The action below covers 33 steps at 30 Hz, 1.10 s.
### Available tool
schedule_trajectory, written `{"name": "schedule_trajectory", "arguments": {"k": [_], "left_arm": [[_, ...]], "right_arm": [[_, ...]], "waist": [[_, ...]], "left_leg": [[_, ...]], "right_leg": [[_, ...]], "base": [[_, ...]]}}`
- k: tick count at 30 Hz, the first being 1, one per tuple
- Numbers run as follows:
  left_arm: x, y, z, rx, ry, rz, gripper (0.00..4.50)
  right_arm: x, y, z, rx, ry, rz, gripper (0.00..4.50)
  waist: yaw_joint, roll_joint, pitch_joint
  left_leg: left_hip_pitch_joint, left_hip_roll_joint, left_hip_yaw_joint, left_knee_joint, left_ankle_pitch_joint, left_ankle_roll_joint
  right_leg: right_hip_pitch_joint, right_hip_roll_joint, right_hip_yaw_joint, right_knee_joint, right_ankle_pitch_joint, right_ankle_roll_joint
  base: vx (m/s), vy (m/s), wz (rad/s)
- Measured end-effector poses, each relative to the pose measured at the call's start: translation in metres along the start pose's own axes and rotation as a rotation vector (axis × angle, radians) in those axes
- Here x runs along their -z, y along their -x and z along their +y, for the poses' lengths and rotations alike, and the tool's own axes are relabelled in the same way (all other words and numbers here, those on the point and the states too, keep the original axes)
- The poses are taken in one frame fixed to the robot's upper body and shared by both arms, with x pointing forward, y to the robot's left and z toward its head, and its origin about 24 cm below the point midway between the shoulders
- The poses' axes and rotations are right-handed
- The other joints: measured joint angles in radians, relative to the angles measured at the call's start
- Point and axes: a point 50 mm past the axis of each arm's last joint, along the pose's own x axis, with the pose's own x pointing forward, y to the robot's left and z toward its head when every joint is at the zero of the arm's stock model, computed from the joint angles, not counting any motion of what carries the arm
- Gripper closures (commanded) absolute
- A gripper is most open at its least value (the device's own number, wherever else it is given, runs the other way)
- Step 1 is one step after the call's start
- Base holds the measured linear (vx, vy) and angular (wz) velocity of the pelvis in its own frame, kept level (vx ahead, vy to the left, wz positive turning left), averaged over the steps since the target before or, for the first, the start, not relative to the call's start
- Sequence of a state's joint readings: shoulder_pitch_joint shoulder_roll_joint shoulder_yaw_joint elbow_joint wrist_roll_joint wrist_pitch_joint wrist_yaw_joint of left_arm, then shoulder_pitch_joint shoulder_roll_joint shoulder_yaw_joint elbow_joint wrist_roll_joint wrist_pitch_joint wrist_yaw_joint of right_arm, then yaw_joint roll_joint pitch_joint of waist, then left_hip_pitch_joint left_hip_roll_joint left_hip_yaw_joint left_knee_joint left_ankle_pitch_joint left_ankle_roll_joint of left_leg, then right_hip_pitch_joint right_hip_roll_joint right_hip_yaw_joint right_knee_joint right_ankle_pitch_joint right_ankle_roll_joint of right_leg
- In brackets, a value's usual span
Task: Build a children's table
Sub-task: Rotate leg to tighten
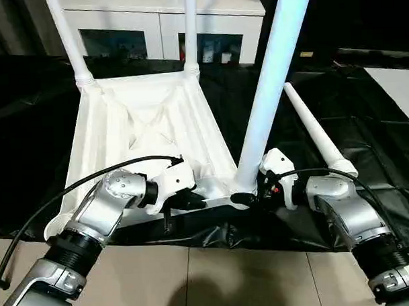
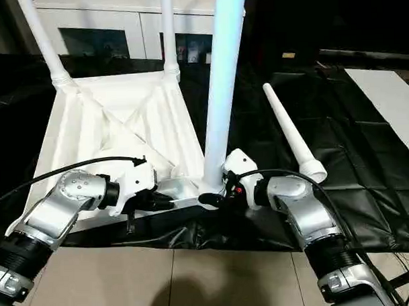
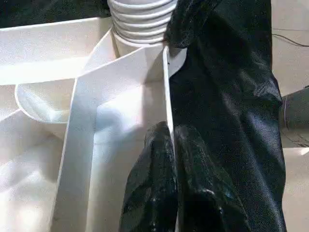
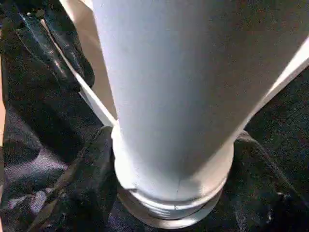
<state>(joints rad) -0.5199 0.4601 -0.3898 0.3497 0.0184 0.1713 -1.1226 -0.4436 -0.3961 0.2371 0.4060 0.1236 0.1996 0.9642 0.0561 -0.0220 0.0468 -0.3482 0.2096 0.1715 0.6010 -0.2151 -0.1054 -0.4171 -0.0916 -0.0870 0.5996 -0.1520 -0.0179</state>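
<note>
At the near edge, the left gripper (image 3: 171,159) pinches the upturned tabletop (image 1: 140,125) by its thin rim. Just right, the right gripper (image 1: 250,197) grips the base of an upright leg (image 1: 272,77) in the near right corner socket, jaws closed around it. A loose leg (image 1: 318,132) lies right on the black sheet (image 1: 365,134). Two legs (image 1: 190,32) stand in the far corners.

surface: black sheet (image 1: 365,140) | on it: upturned tabletop (image 1: 143,128), loose leg (image 1: 318,132) beside
</note>
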Motion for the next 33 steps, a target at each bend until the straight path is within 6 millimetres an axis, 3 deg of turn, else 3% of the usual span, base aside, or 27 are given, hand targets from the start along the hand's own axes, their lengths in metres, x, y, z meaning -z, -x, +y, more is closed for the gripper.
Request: {"name": "schedule_trajectory", "arguments": {"k": [4, 8, 16, 19, 22, 24, 27, 29, 33], "left_arm": [[0.001, -0.001, 0.001, -0.014, 0.013, -0.002, 4.5], [-0.003, -0.018, 0.017, -0.22, 0.118, -0.009, 4.5], [-0.027, -0.065, 0.019, -0.399, 0.275, -0.062, 4.5], [-0.03, -0.069, 0.02, -0.421, 0.282, -0.06, 4.5], [-0.03, -0.068, 0.021, -0.424, 0.27, -0.063, 4.5], [-0.028, -0.065, 0.024, -0.445, 0.254, -0.048, 4.5], [-0.023, -0.054, 0.03, -0.478, 0.189, -0.012, 4.5], [-0.021, -0.048, 0.03, -0.477, 0.152, 0.002, 4.5], [-0.014, -0.032, 0.026, -0.427, 0.105, 0.021, 4.5]], "right_arm": [[0.001, -0.006, 0.001, 0.025, -0.047, -0.029, 1.81], [-0.002, -0.041, -0.01, 0.414, -0.238, -0.111, 1.81], [-0.008, -0.06, -0.022, 0.789, -0.426, -0.121, 1.81], [-0.01, -0.062, -0.025, 0.819, -0.422, -0.118, 1.81], [-0.01, -0.062, -0.025, 0.818, -0.415, -0.134, 1.11], [-0.013, -0.063, -0.023, 0.78, -0.416, -0.176, 1.11], [-0.019, -0.062, -0.02, 0.719, -0.348, -0.214, 0.7], [-0.028, -0.055, -0.023, 0.684, -0.24, -0.222, 0.59], [-0.041, -0.032, -0.031, 0.595, -0.102, -0.226, 0.46]], "waist": [[-0.001, -0.001, -0.001], [-0.03, -0.001, -0.003], [-0.028, -0.001, -0.004], [-0.026, 0.0, -0.004], [-0.025, 0.0, -0.004], [-0.03, 0.001, -0.004], [-0.042, 0.002, -0.004], [-0.049, 0.003, -0.003], [-0.049, 0.003, -0.003]], "left_leg": [[0.001, 0.0, 0.0, 0.0, 0.0, 0.0], [0.002, -0.001, -0.003, 0.001, 0.003, -0.005], [0.0, -0.001, -0.003, 0.001, 0.003, -0.004], [0.0, -0.001, -0.004, 0.001, 0.003, -0.004], [-0.001, -0.001, -0.004, 0.0, 0.003, -0.004], [-0.001, -0.001, -0.003, 0.0, 0.003, -0.004], [-0.001, -0.001, -0.004, 0.0, 0.003, -0.004], [-0.001, 0.0, -0.005, -0.001, 0.003, -0.004], [-0.001, 0.0, -0.005, -0.002, 0.003, -0.004]], "right_leg": [[0.0, 0.0, 0.0, 0.001, -0.001, 0.001], [-0.001, 0.0, -0.001, 0.0, -0.002, 0.005], [0.002, 0.0, -0.003, -0.004, -0.002, 0.005], [0.001, 0.0, -0.003, -0.004, -0.001, 0.005], [0.0, 0.0, -0.003, -0.004, 0.0, 0.005], [0.0, 0.0, -0.004, -0.004, 0.0, 0.004], [-0.003, 0.001, -0.006, -0.004, 0.001, 0.005], [-0.003, 0.001, -0.007, -0.004, 0.001, 0.004], [-0.003, 0.002, -0.007, -0.004, 0.002, 0.0]], "base": [[0.0, 0.0, 0.0], [0.0, 0.0, 0.0], [0.0, 0.0, 0.0], [0.0, 0.0, 0.0], [0.0, 0.0, 0.0], [0.0, 0.0, 0.0], [0.0, 0.0, 0.0], [0.0, 0.0, 0.0], [0.0, 0.0, 0.0]]}}
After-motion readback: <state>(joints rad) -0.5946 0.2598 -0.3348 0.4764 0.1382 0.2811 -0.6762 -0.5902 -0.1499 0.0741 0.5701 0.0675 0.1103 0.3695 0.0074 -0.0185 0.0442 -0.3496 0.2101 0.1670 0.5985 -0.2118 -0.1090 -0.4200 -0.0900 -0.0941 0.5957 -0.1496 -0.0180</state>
